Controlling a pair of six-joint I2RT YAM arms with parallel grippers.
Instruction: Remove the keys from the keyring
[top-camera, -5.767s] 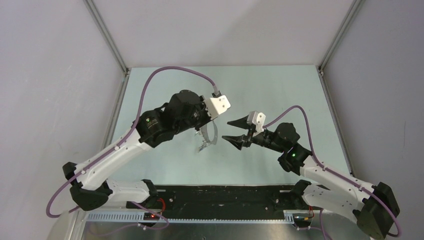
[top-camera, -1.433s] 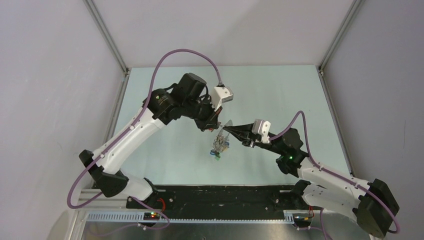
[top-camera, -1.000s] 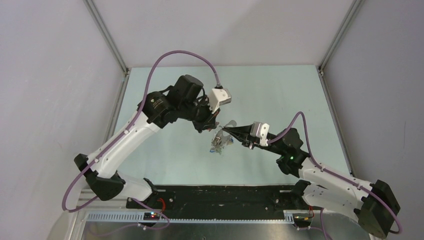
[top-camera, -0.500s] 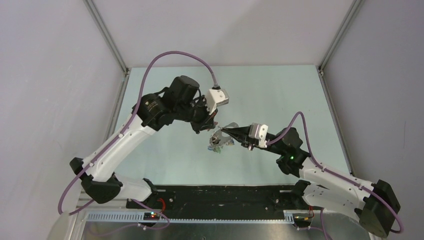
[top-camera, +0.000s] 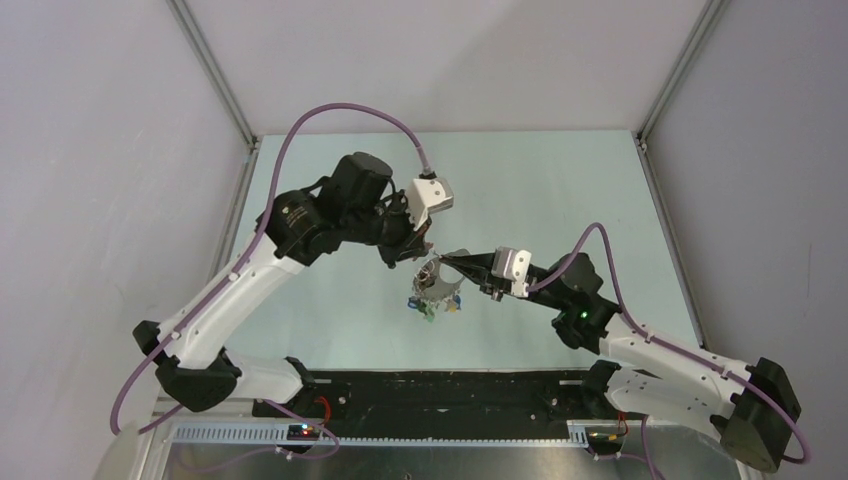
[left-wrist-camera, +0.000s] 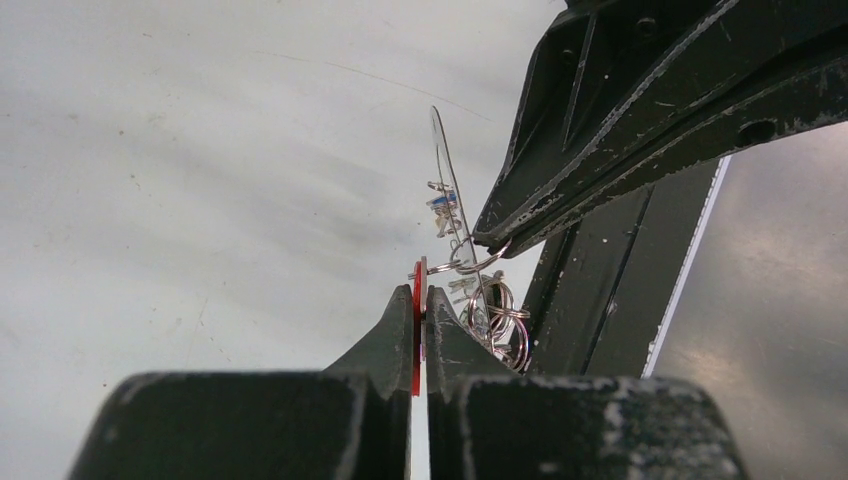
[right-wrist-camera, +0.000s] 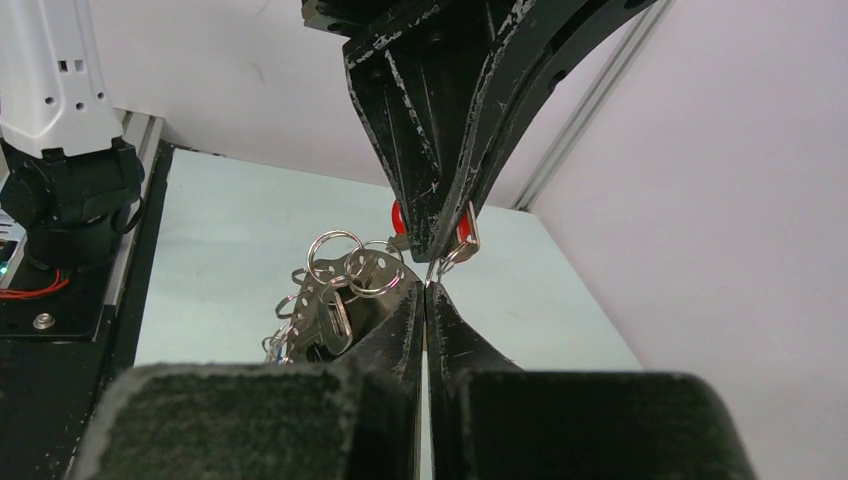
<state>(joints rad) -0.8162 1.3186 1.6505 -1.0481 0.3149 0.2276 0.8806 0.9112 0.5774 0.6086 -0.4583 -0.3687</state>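
Above the table (top-camera: 560, 190), near its middle, both arms meet tip to tip. The left gripper (left-wrist-camera: 421, 295) is fully closed, pinching the red key (left-wrist-camera: 417, 345) by its head. The right gripper (right-wrist-camera: 427, 290) is closed too, nipping what looks like the thin wire of the keyring (left-wrist-camera: 440, 165) just beside it. The keyring hangs between them in the air, and the other keys (right-wrist-camera: 325, 305) dangle below in a bunch on small split rings (right-wrist-camera: 333, 245).

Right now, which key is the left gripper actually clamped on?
The red-headed key: its red head sits edge-on, pinched between the shut fingers of the left gripper. The other keys hang loose in a bunch, ungripped.
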